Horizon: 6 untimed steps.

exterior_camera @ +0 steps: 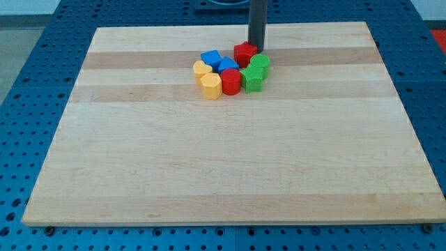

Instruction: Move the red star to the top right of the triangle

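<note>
A: Red star (244,53) position?
B: Located near the view's top of the worktop (209,174), at the top-right end of the block cluster. The rod's tip (257,45) is seen just at its upper right, touching or nearly so; contact cannot be confirmed.
A: Hand state?
B: No hand is fitted. Only a straight dark rod is seen, so nothing is held and nothing opens or closes.
A: Triangle?
B: A blue triangle-like block (227,65) is placed just below-left of the star, touching or close against it. Exact shape is hard to confirm.
A: Rest of cluster?
B: A blue cube (210,58) is set to the left of the star. Two green blocks are stacked along the right side: one (260,63) above, one (252,79) below. A red block (231,81) is found in the middle bottom. Two yellow blocks are at the left: one (202,69) higher, one (210,85) lower. All are packed tightly together.
</note>
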Each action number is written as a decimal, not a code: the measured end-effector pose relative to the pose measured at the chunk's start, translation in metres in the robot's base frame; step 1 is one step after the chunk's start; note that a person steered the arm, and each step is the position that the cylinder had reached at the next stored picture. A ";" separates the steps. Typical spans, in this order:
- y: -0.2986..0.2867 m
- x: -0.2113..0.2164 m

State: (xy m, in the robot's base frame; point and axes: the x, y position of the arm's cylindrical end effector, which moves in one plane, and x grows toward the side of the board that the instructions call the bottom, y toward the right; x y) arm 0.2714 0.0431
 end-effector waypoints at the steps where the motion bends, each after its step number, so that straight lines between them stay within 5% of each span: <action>1: -0.005 0.001; 6: -0.008 0.015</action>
